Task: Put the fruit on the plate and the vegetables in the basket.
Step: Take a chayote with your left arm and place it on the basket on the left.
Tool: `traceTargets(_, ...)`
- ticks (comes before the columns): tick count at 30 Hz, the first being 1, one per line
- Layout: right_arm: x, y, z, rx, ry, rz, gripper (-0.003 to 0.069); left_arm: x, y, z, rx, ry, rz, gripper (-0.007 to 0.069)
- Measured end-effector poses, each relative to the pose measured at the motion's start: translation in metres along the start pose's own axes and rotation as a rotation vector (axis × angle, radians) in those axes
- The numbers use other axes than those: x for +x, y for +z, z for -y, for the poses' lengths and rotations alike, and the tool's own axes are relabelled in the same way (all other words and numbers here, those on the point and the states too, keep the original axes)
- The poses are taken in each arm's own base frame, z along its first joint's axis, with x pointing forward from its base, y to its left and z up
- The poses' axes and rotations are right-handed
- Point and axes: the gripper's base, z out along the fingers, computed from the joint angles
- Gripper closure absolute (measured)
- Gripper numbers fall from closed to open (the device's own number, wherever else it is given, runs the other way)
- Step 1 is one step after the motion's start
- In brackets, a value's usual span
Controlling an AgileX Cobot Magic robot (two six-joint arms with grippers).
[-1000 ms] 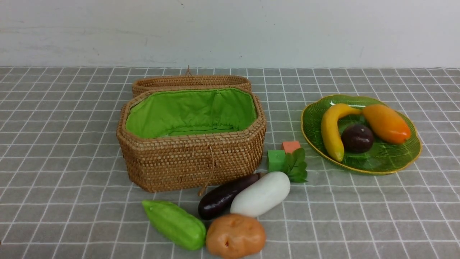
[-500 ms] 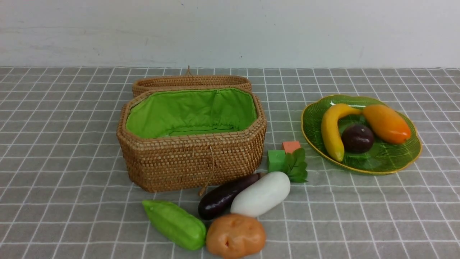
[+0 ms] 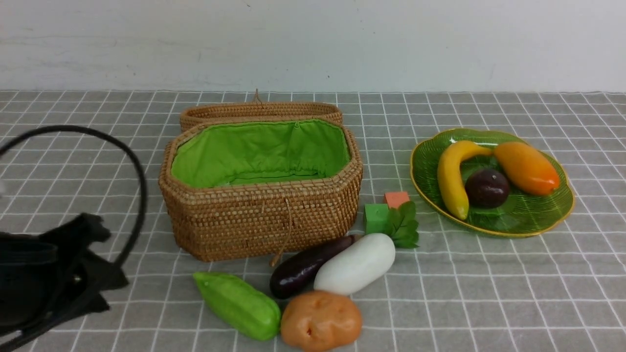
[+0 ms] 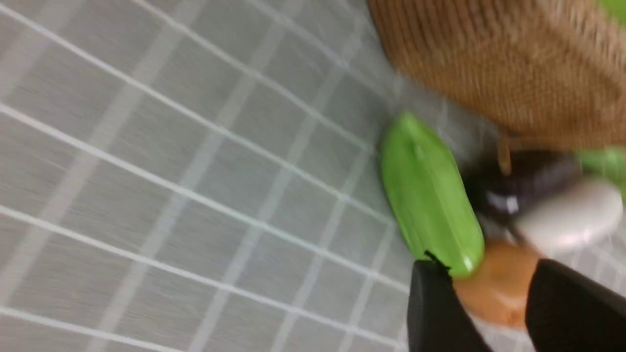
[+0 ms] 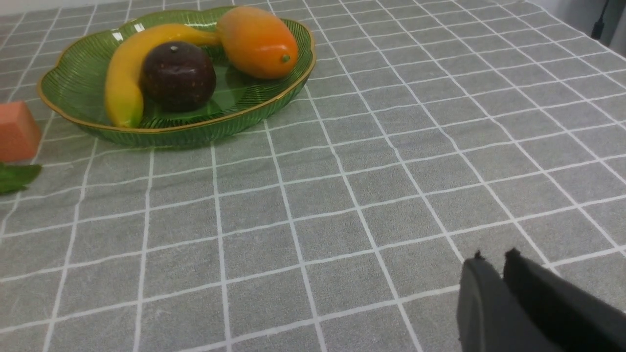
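Note:
The banana (image 3: 449, 178), the round purple fruit (image 3: 486, 188) and the mango (image 3: 525, 167) lie on the green plate (image 3: 538, 217) at the right. The open basket (image 3: 259, 220) stands mid-table. In front of it lie the green gourd (image 3: 237, 304), eggplant (image 3: 305, 266), radish (image 3: 354, 264) and potato (image 3: 320, 320). My left arm (image 3: 54, 274) is low at the left edge. Its gripper (image 4: 486, 276) is open and holds nothing, short of the gourd (image 4: 430, 195) and potato (image 4: 494, 288). My right gripper (image 5: 495, 256) is shut over bare cloth, away from the plate (image 5: 73, 83).
The basket's lid (image 3: 259, 110) rests behind it. A green cube (image 3: 375, 217) and an orange cube (image 3: 395, 198) sit between basket and plate, by the radish leaves. A black cable (image 3: 139, 171) loops above the left arm. A grey checked cloth covers the table.
My left arm has come into the front view from the lower left, blurred in its wrist view. The fruit, the vegetables and the basket have not moved.

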Motion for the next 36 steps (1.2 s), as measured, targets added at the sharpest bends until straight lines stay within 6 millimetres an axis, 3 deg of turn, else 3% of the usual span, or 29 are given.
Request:
traceTargets(5, 0.000, 0.000, 0.000, 0.000, 0.001, 0.000, 0.0592, 0.011, 0.056, 0.029, -0.007, 0.036, -0.148, 0.0188)
traceTargets(10, 0.000, 0.000, 0.000, 0.000, 0.001, -0.001, 0.0585, -0.003, 0.108, 0.051, -0.113, -0.030, -0.165, 0.0043)
traceTargets(12, 0.000, 0.000, 0.000, 0.000, 0.001, -0.001, 0.0585, -0.008, 0.118, 0.053, -0.135, -0.035, -0.158, 0.0026)
traceTargets(15, 0.000, 0.000, 0.000, 0.000, 0.001, -0.001, 0.0585, -0.015, 0.157, 0.049, -0.226, -0.062, -0.167, 0.0022)
traceTargets(18, 0.000, 0.000, 0.000, 0.000, 0.001, -0.001, 0.0585, -0.015, 0.170, 0.045, -0.256, -0.071, -0.182, 0.0041)
traceTargets(21, 0.000, 0.000, 0.000, 0.000, 0.001, -0.001, 0.0579, -0.013, 0.182, 0.039, -0.288, -0.067, -0.198, 0.0115)
traceTargets(24, 0.000, 0.000, 0.000, 0.000, 0.001, -0.001, 0.0575, -0.013, 0.180, 0.040, -0.291, -0.050, -0.198, 0.0163)
traceTargets(28, 0.000, 0.000, 0.000, 0.000, 0.001, -0.001, 0.0568, -0.016, 0.150, 0.051, -0.271, -0.004, -0.201, 0.0162)
traceTargets(34, 0.000, 0.000, 0.000, 0.000, 0.001, -0.001, 0.0564, -0.030, 0.071, 0.088, -0.168, 0.057, -0.157, 0.0162)
traceTargets(36, 0.000, 0.000, 0.000, 0.000, 0.001, -0.001, 0.0560, -0.044, 0.045, 0.110, -0.099, 0.075, -0.072, 0.0162)
